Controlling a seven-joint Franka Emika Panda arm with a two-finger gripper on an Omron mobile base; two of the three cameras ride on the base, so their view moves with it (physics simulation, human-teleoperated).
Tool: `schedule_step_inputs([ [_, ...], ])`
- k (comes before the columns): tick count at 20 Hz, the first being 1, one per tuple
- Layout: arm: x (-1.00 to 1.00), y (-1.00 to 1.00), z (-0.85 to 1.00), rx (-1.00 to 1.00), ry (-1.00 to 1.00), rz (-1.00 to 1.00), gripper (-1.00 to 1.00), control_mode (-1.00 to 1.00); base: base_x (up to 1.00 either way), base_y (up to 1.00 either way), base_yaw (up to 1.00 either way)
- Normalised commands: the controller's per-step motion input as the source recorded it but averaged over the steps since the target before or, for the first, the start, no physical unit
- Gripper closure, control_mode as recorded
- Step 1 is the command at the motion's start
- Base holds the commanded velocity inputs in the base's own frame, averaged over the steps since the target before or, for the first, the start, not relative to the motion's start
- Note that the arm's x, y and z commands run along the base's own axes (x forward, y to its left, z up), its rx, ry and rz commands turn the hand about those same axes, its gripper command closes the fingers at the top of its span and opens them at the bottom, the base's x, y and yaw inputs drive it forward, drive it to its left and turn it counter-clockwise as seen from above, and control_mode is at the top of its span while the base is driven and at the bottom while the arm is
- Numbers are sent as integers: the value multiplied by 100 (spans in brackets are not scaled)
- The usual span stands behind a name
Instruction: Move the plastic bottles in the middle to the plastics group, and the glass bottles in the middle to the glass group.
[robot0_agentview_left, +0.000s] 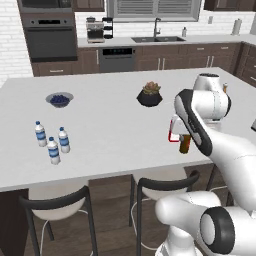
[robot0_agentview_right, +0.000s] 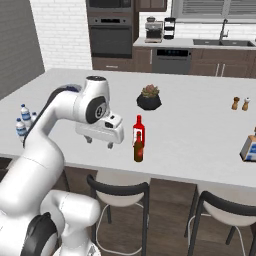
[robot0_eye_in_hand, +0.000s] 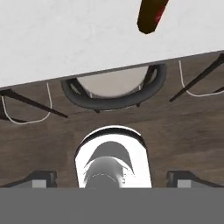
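A red bottle with a white label and a dark brown bottle stand close together near the counter's front edge; these are the glass bottles in the middle. The brown bottle sits at the top of the hand view. My gripper hangs open and empty just left of them, over the counter's edge, with its fingertips wide apart. Three water bottles stand together at the far left as the plastics group. Two tiny shakers stand at the far right.
A dark potted plant sits mid-counter behind the bottles. A bowl of blueberries lies at the back left. A small bottle stands at the right edge. Black-backed stools are tucked under the white counter's front edge.
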Motion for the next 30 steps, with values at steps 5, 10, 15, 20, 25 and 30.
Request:
schedule_step_inputs([
  [5,9,-68,49,-13,-22,-20,-100,-100,0,0,0],
  [10,20,-64,21,-15,-22,-19,-100,-100,0,0,0],
  [15,6,-2,-4,0,-5,-2,-100,-100,0,0,0],
  [20,15,3,-18,0,-1,3,-100,-100,0,0,0],
  [25,21,12,-11,0,-5,10,-100,-100,0,0,0],
  [30,26,11,-19,0,0,24,-100,-100,0,0,0],
])
